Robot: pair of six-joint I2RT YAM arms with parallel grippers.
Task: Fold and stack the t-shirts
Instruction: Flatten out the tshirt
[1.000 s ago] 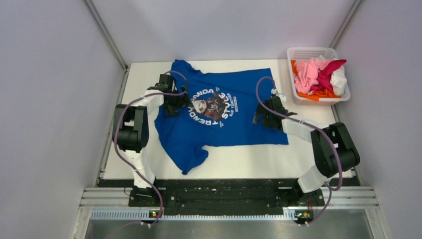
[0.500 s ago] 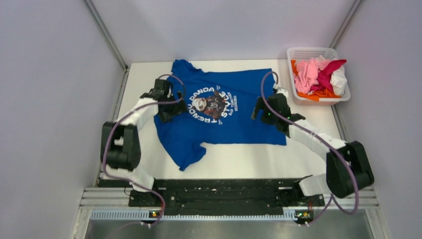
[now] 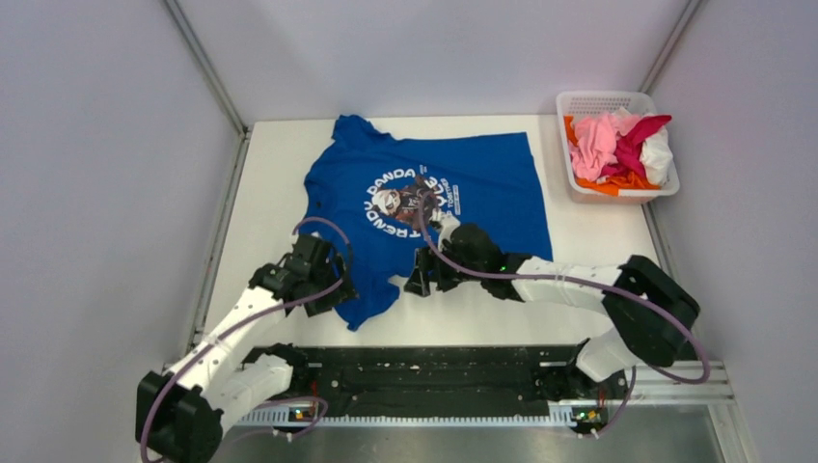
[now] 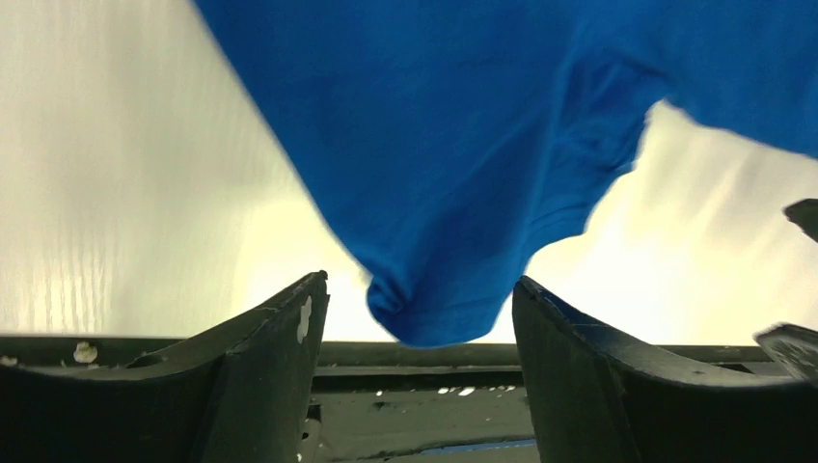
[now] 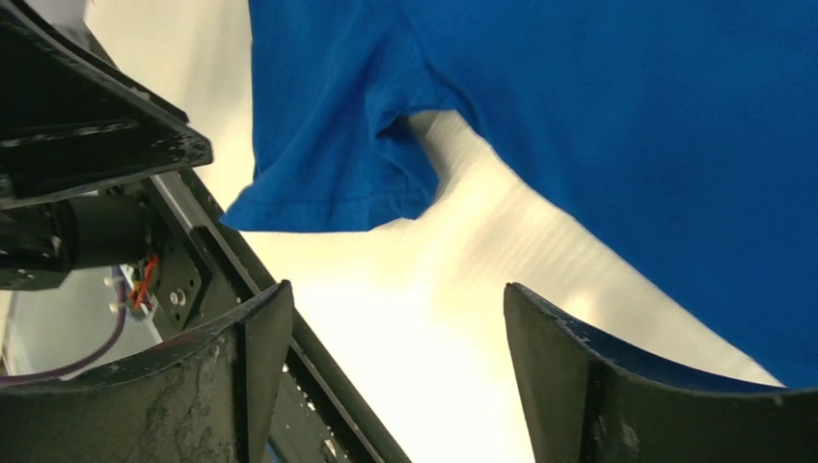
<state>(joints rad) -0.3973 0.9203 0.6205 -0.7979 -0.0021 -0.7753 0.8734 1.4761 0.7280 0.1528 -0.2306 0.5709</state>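
Note:
A royal blue t-shirt (image 3: 453, 193) with a round white-lettered print lies spread flat on the white table (image 3: 280, 164). Its near sleeve (image 3: 371, 301) points toward the front edge. My left gripper (image 3: 333, 289) is open at the left of that sleeve. In the left wrist view the sleeve end (image 4: 434, 309) lies between the open fingers of the left gripper (image 4: 420, 282), not gripped. My right gripper (image 3: 422, 277) is open just right of the sleeve. In the right wrist view it (image 5: 396, 287) hovers over bare table, with the sleeve (image 5: 328, 183) beyond it.
A white mesh basket (image 3: 579, 104) at the back right corner holds pink, magenta, white and orange shirts (image 3: 617, 145). The black front rail (image 3: 434, 371) runs along the table's near edge, close under both grippers. Grey walls close in both sides.
Both grippers have left the shirt's left and right sides and swung to the near edge, one on each side of the near sleeve. The shirt still lies about as flat and in the same place.

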